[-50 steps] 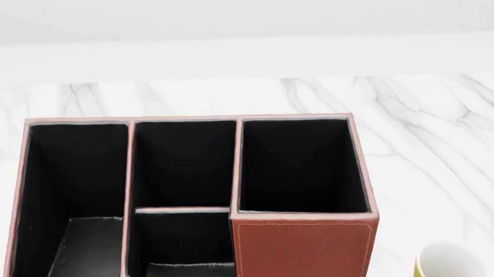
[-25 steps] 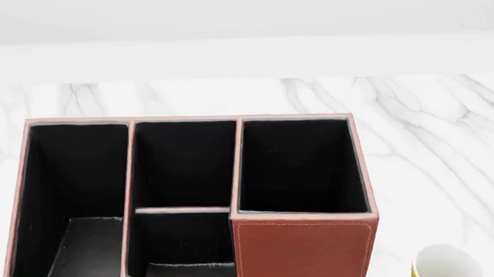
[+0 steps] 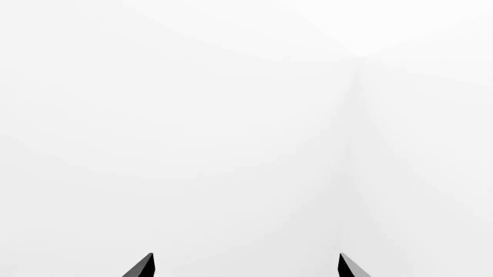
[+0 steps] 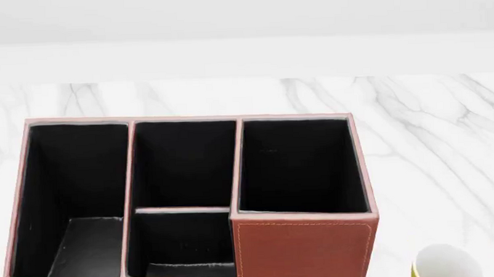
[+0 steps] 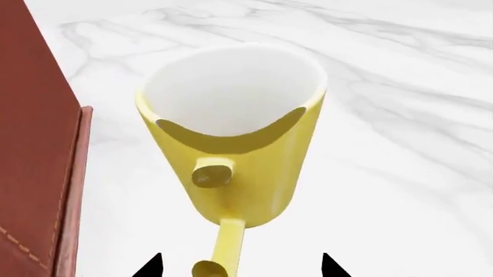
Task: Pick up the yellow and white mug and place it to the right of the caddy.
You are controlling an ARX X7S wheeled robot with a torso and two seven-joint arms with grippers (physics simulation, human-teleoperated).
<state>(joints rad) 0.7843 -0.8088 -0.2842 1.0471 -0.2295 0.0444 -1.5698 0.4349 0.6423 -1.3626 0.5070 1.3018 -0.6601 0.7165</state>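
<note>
The yellow and white mug [image 5: 262, 167] stands upright on the marble top, just right of the caddy [image 5: 31, 144] in the right wrist view. Its yellow loop handle points towards my right gripper [image 5: 242, 262]. That gripper is open, with a dark fingertip on each side of the handle and neither touching it. In the head view only the mug's white rim [image 4: 445, 262] shows at the bottom edge, right of the reddish-brown caddy [image 4: 304, 250]. My left gripper [image 3: 246, 257] is open and empty and faces blank white. Neither gripper shows in the head view.
The white marble table [image 4: 428, 126] reaches back to a plain white wall. The caddy's four black-lined compartments hold nothing that I can see. Bare marble [image 5: 400, 144] lies around the mug's far side.
The mug's rim shifted very slightly at the head view's bottom edge a second ago. Since half a second ago nothing has visibly moved.
</note>
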